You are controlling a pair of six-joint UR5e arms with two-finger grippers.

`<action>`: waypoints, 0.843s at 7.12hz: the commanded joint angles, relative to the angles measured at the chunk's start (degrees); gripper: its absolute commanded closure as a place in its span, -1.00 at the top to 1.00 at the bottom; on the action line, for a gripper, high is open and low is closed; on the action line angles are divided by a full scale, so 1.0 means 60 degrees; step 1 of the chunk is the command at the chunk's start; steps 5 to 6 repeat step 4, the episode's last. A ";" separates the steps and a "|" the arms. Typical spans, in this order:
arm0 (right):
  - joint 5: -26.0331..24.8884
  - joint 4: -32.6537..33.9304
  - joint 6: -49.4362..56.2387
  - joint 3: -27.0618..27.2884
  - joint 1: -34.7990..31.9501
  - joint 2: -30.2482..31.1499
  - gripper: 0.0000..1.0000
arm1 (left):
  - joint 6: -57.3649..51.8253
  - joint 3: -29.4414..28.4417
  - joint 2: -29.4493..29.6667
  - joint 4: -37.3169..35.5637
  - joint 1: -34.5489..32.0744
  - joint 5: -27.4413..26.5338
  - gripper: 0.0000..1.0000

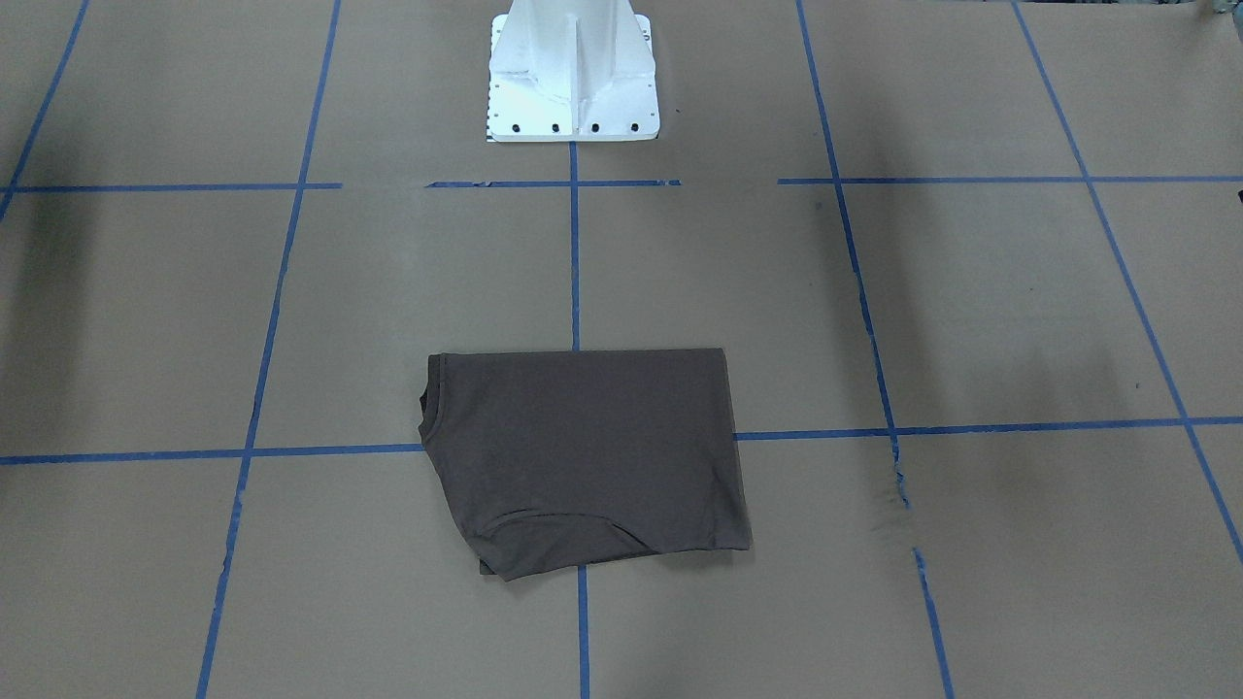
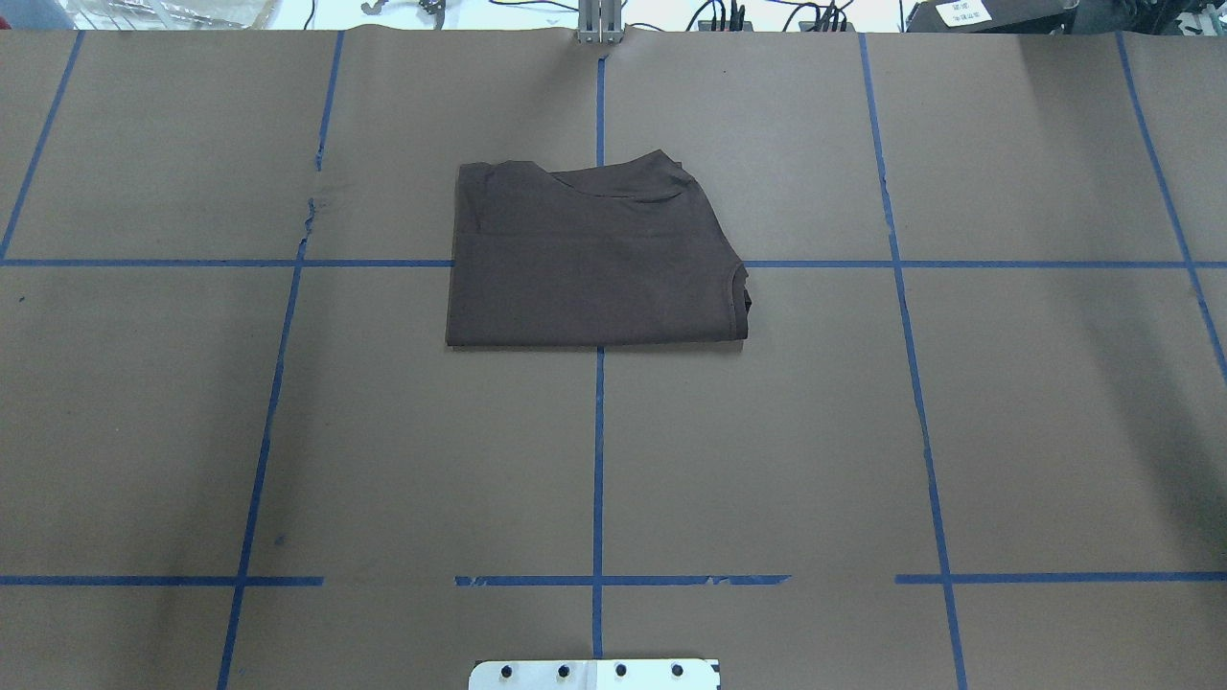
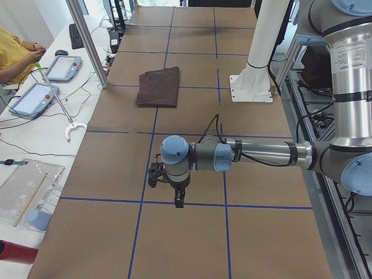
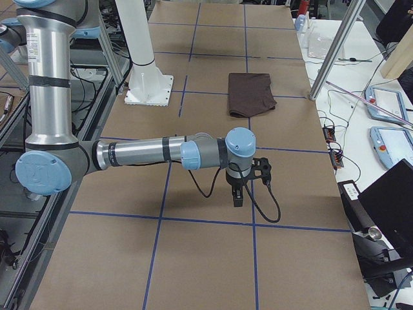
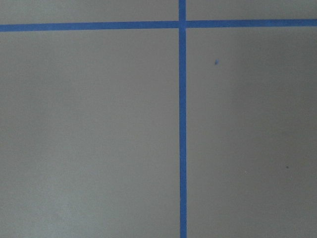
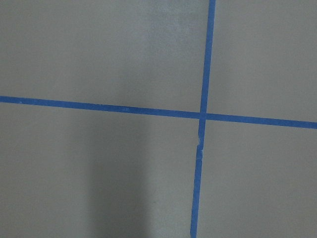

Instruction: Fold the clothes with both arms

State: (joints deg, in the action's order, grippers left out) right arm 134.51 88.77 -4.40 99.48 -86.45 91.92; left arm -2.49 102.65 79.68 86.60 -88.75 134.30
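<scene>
The dark brown T-shirt (image 1: 583,456) was found folded flat; jaw state of left gripper (image 3: 178,199) and right gripper (image 4: 237,197) could not be determined.

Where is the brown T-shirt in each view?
Exterior front-facing: T-shirt low centre.
Overhead exterior: upper centre.
Exterior left: upper left of centre.
Exterior right: upper right of centre.
Left wrist-mounted: not in it.
Right wrist-mounted: not in it.
Shared landmark: white pedestal base, in the exterior views.
</scene>
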 commanded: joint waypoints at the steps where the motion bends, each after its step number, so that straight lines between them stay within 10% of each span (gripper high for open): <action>1: 0.0023 -0.0015 0.0000 0.0090 -0.0006 0.0003 1.00 | -0.0465 0.0437 -0.0038 -0.0354 -0.0224 -0.0058 1.00; 6: 0.0081 -0.0015 0.0000 0.0412 -0.0006 0.0091 1.00 | -0.0479 0.0528 -0.0009 -0.0385 -0.0180 -0.0059 1.00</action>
